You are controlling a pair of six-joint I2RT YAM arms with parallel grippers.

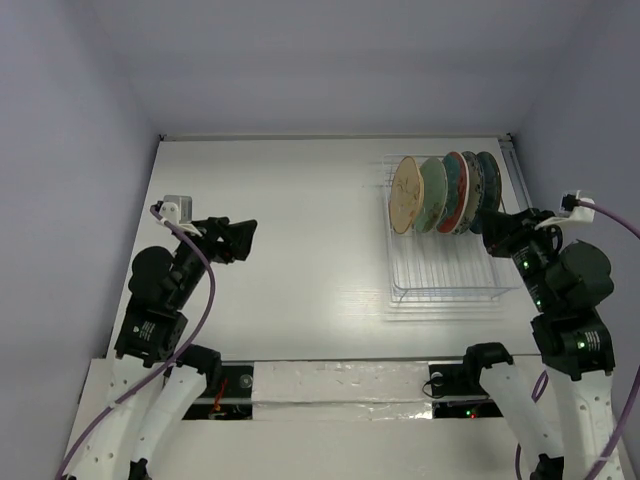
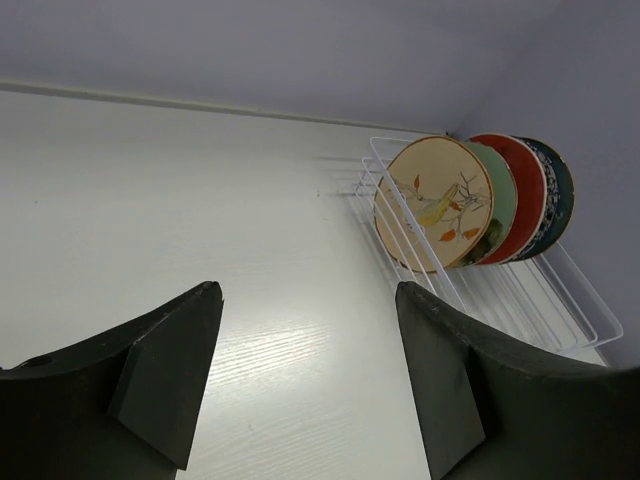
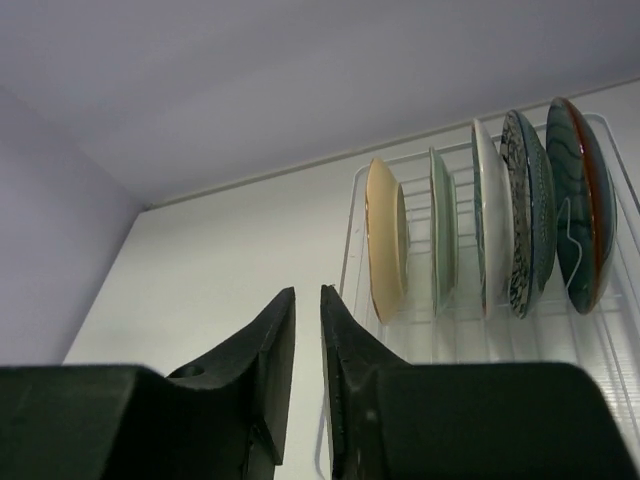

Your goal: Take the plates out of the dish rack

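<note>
nearest me, the left gripper [image 2: 307, 300] hangs over the left half of the white table [image 1: 300, 200], fingers spread wide and holding nothing. the right gripper [image 3: 308, 300] sits by the right side of the dish rack [image 1: 445, 280], fingers almost pressed together with a thin slit between them, pinching nothing. further back, five plates [image 1: 433, 195] stand on edge at the rack's far end, with the tan sprig plate [image 2: 435, 200] leftmost.
</note>
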